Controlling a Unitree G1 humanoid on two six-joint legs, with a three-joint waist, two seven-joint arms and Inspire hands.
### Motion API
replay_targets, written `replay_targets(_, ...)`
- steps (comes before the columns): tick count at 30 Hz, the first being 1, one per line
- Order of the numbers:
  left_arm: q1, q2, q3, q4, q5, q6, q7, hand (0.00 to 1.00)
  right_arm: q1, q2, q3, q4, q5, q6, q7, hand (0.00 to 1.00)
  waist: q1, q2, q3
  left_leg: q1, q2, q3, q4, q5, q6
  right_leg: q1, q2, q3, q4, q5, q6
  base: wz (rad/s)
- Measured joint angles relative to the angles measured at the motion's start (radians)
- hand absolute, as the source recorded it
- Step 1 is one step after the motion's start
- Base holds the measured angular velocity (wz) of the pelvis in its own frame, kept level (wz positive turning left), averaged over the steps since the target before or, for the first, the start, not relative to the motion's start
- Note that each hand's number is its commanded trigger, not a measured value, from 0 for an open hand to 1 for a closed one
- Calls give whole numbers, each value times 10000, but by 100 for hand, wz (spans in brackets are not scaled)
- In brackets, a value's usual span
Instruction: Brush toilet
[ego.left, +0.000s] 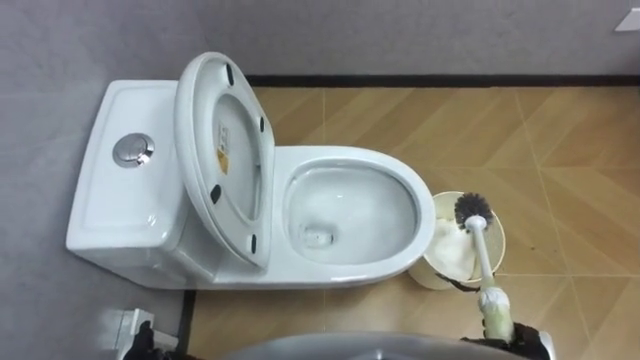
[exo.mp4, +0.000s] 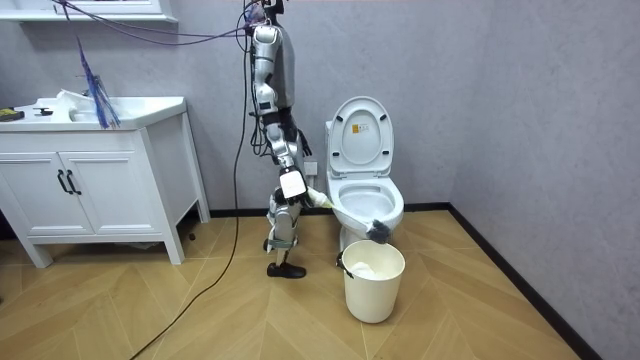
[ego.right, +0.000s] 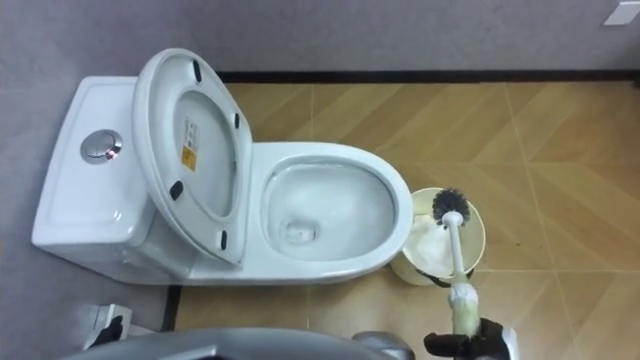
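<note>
Standing at the side of the toilet (ego.left: 350, 157), which fills the centre-left of the frame with seat and lid raised, the robot holds the toilet brush (ego.left: 481, 250). The right hand (ego.right: 468, 346), at the bottom edge right of centre, has its fingers curled round the handle. The brush head sits right of the bowl, over the mouth of a cream bucket (ego.left: 500, 234). The bucket stands on the wood floor (ego.left: 570, 130), just beside the bowl's front.

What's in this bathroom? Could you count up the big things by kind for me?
1 toilet
1 toilet brush, held in the right hand
1 bucket
1 vanity cabinet
Total: 4
</note>
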Motion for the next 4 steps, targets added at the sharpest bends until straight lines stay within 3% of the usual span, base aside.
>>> replay_targets(4,1,-7,0,0,1,0,0,0,-10,3,1,157,149,0,295,0,5,-4,4,-38,15,5,-37,-20,-27,-5,14,-40,14,0,0,2)
